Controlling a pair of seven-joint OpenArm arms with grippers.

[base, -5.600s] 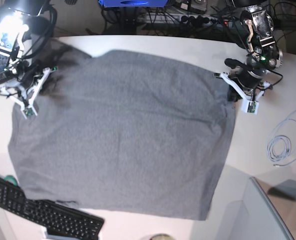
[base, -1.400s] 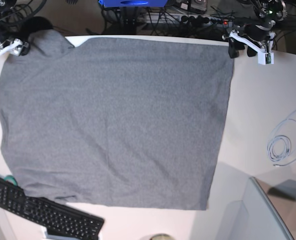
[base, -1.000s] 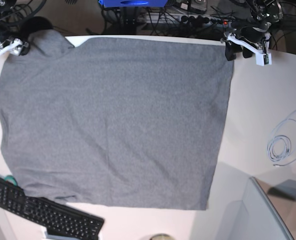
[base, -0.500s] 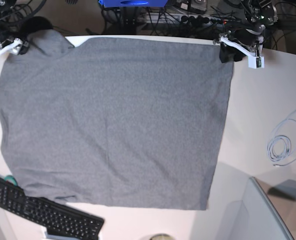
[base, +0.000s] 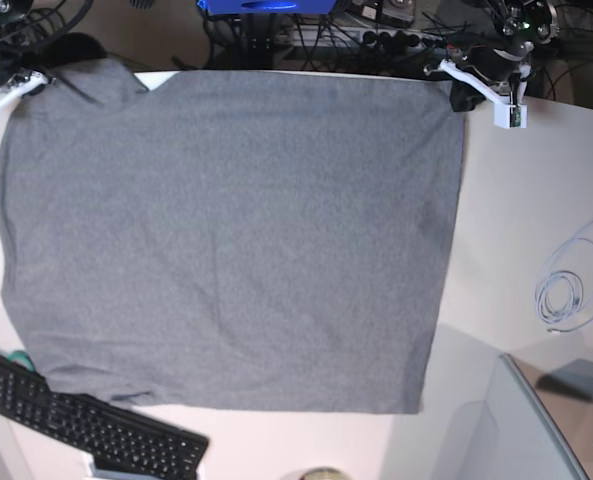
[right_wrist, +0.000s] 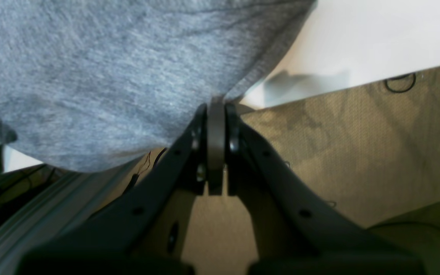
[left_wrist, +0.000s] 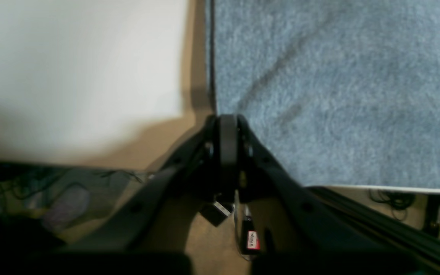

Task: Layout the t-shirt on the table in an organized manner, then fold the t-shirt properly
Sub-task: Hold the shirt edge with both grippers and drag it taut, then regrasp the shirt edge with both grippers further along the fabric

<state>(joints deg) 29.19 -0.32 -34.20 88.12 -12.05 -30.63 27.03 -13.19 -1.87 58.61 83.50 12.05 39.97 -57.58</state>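
Note:
The heather-grey t-shirt [base: 236, 240] lies spread flat over most of the white table [base: 536, 180]. My left gripper [base: 463, 93] sits at the shirt's far right corner. In the left wrist view its jaws [left_wrist: 227, 120] are pressed together right at the t-shirt's [left_wrist: 338, 95] side edge, beside bare table [left_wrist: 71, 57]. My right gripper [base: 18, 88] is at the far left corner, by the table's back edge. The right wrist view shows it [right_wrist: 216, 105] shut, with the t-shirt's [right_wrist: 90, 76] hem drawn into the fingertips; part of the cloth overhangs the table [right_wrist: 376, 34] edge.
A black keyboard [base: 86, 425] lies at the near left, its end under the shirt's hem. A coiled white cable [base: 561, 295] rests on the right side of the table. A grey box [base: 506, 430] stands at the near right. Cables and a power strip [base: 376, 40] run behind the table.
Both grippers have closed from open. The left one slid leftward onto the shirt's far right corner. The cloth at the far left corner has shifted toward the right gripper.

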